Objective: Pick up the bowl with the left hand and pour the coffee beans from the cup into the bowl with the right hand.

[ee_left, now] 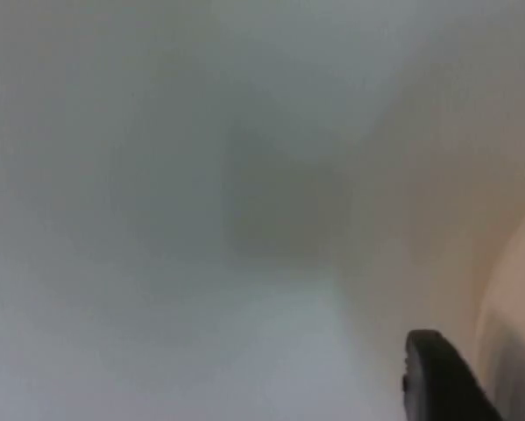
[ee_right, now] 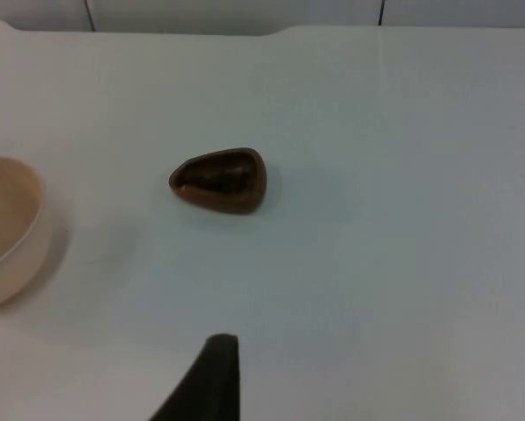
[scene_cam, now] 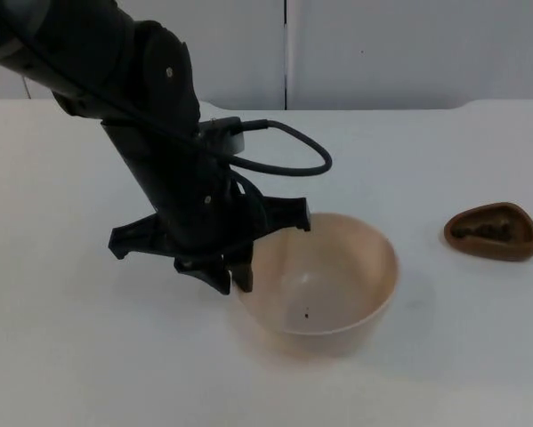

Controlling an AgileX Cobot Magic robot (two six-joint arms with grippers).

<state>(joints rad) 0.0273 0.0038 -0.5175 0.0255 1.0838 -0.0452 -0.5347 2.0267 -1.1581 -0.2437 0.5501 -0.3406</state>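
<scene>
A cream bowl (scene_cam: 337, 267) stands a little right of the table's middle, with one dark speck (scene_cam: 306, 313) on its inner wall. My left gripper (scene_cam: 234, 279) is at the bowl's left side and is closing, nearly shut. From the left wrist, the bowl's wall (ee_left: 437, 219) is close and blurred beside a black fingertip (ee_left: 437, 381). A brown cup (scene_cam: 493, 231) with dark coffee beans lies at the right, apart from the bowl. My right gripper (ee_right: 211, 386) hangs over the table, back from the cup (ee_right: 220, 180) and the bowl (ee_right: 3, 228).
The white table top (scene_cam: 88, 356) ends at the grey partition wall (scene_cam: 382, 44) behind. The left arm's black links (scene_cam: 150, 107) slant down from the upper left over the table.
</scene>
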